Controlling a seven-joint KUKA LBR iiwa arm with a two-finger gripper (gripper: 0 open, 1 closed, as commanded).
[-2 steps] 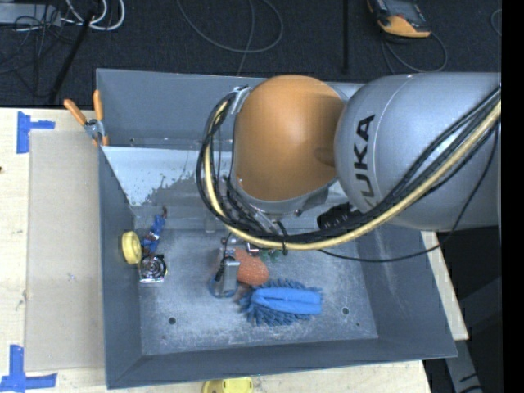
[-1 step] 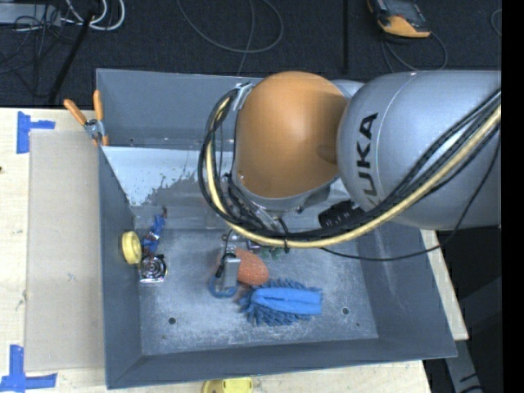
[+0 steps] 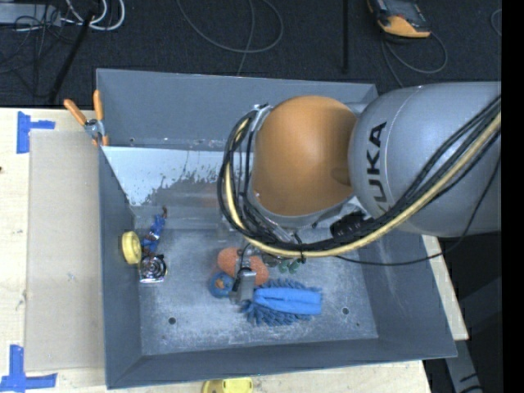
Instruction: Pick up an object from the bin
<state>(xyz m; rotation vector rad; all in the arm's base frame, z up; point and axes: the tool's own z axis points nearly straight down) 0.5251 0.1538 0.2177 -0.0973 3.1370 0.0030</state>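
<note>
My gripper [image 3: 244, 282] reaches down into the front middle of the bin, just below the arm's orange cover. It stands against an orange rounded thing [image 3: 229, 261], which lies on both sides of it. A small blue ring-shaped piece [image 3: 219, 286] lies just to its left. A blue bristly brush [image 3: 286, 302] lies on its side right beside it to the right, towards the bin's front. Whether anything is held is hidden by the gripper's own body.
At the bin's left lie a yellow round piece [image 3: 130, 248] and a blue and silver metal thing [image 3: 153, 258], close together. The arm and its cables hang over the bin's middle and right, hiding the floor beneath.
</note>
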